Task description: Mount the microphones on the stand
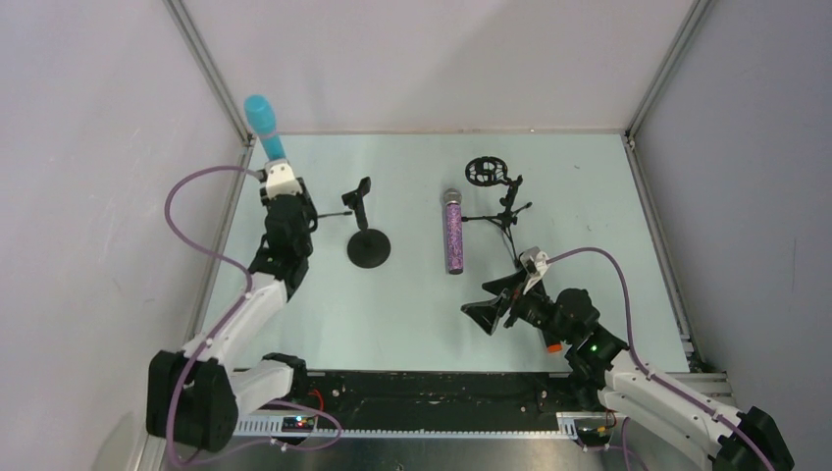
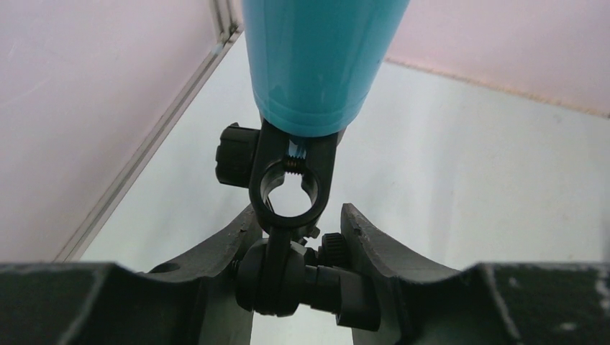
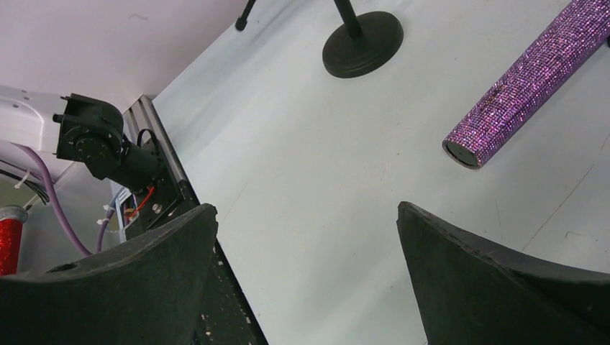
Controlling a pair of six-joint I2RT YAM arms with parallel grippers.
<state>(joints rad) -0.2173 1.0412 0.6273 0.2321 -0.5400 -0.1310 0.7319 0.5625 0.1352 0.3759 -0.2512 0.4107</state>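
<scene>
The light blue microphone (image 1: 263,123) sticks up at the far left, seated in a black clip (image 2: 291,188). My left gripper (image 1: 276,169) is shut on that clip's black joint (image 2: 288,277), below the blue microphone (image 2: 316,57). The purple glitter microphone (image 1: 453,232) lies flat mid-table and also shows in the right wrist view (image 3: 529,83). My right gripper (image 1: 488,302) is open and empty above the table (image 3: 306,212), near the purple microphone's lower end. An orange tip (image 1: 554,346) shows under the right arm; the rest of that microphone is hidden.
A black round-base stand (image 1: 369,247) with a clip on top stands left of centre and also shows in the right wrist view (image 3: 362,43). A small black tripod with a ring mount (image 1: 495,191) stands at the back right. White walls enclose the table.
</scene>
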